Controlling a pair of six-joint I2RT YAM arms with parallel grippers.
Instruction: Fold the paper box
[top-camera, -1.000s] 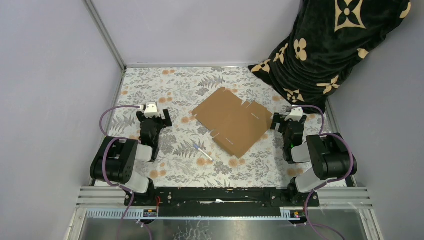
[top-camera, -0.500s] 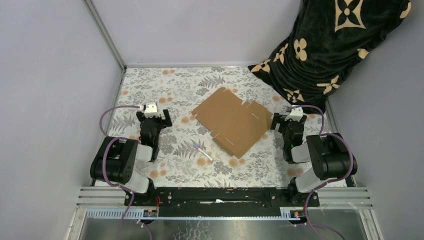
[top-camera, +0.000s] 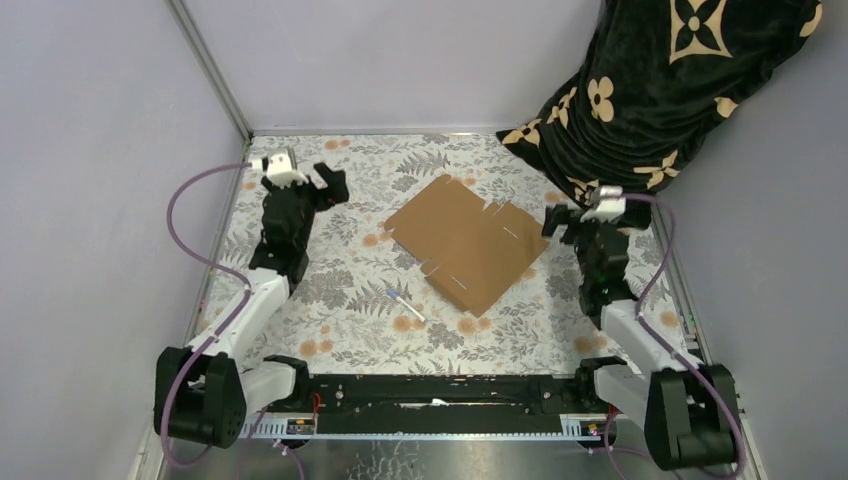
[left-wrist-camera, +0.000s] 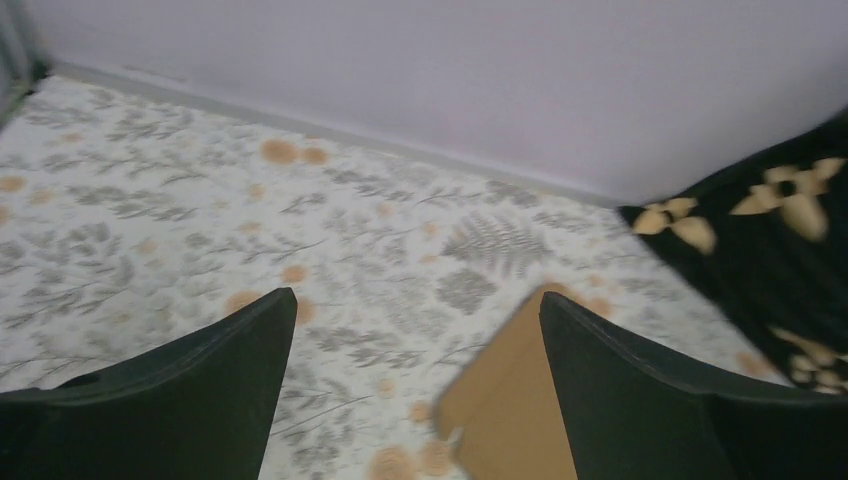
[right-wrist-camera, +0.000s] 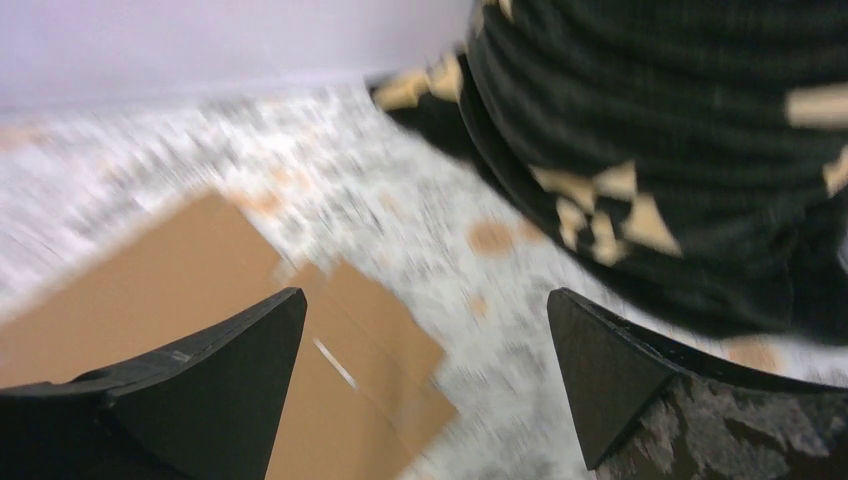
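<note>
Between the wide-open left gripper (top-camera: 325, 183), at ten o'clock, and right gripper (top-camera: 556, 218), at three, the seemingly flat box (top-camera: 465, 243) could be shoved, not lifted.

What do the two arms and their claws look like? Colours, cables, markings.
Both arms match: the left arm and right arm have black joint housings and white links. A purple cable loops along each. A white camera block sits at each wrist. The left claw and right claw have plain black, wedge-shaped fingers. No markings are readable.
</note>
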